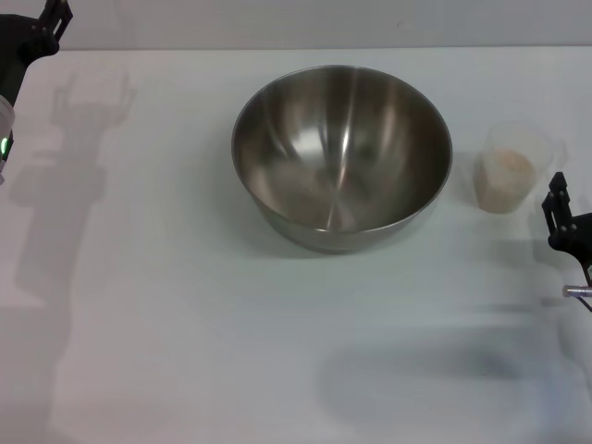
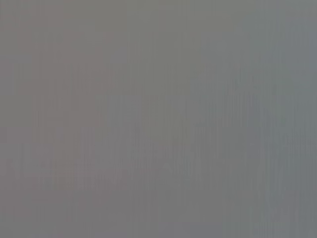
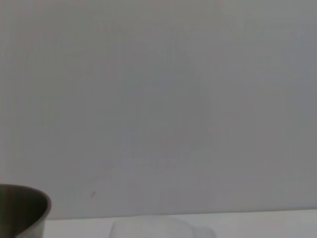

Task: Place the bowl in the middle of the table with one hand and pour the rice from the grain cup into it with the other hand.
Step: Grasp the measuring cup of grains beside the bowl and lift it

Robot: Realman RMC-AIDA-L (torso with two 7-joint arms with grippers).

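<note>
Cup (image 1: 510,169) with rice (image 1: 507,166) stands just beyond right gripper (image 1: 561,217), bowl-side. You reach with right; left gripper (image 1: 42,23) far off. Finger state of both: left open, right part open.

No legible text, label, brand, number or sign appears in any view. The bowl (image 1: 341,153), at the table's (image 1: 185,324) centre, shows bare brushed metal, and the grain cup (image 1: 514,168) at its 3 o'clock carries no readable graduation marks. The left wrist view is a uniform grey field without markings.
</note>
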